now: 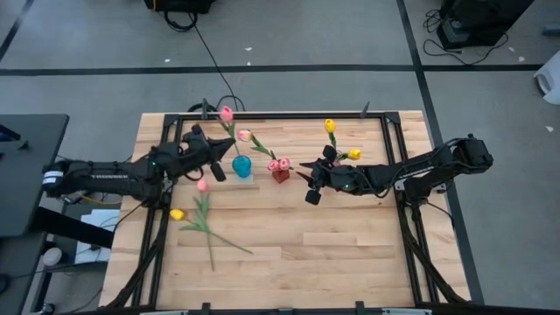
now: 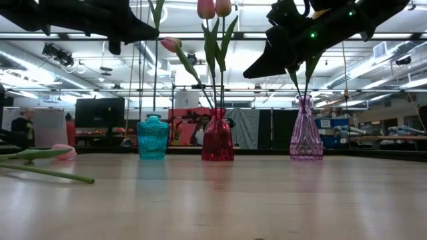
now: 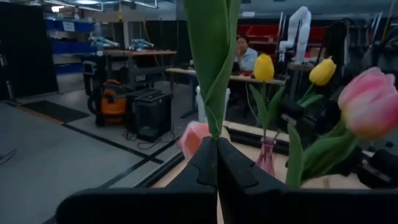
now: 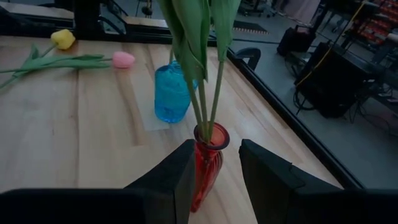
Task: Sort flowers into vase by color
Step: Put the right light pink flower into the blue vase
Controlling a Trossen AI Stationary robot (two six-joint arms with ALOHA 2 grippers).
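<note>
My left gripper is shut on a pink tulip above the blue vase. The red vase holds pink tulips, their stems standing in its mouth. Yellow tulips stand in the purple vase. My right gripper is open and raised beside the red vase. In its wrist view its fingers stand on either side of that vase, touching nothing. One pink tulip and one yellow tulip lie flat on the table. My left gripper pinches the pink tulip's green stem and wrapping leaf between its two fingers, coming roughly level from the table's left, across the stem. The tulip stands nearly upright, and its thin lower stem runs down to the blue vase's mouth.
A black frame rail runs along the table's far edge and sides. The near half of the wooden table holds only the two lying tulips at left. A person sits in the room beyond the table.
</note>
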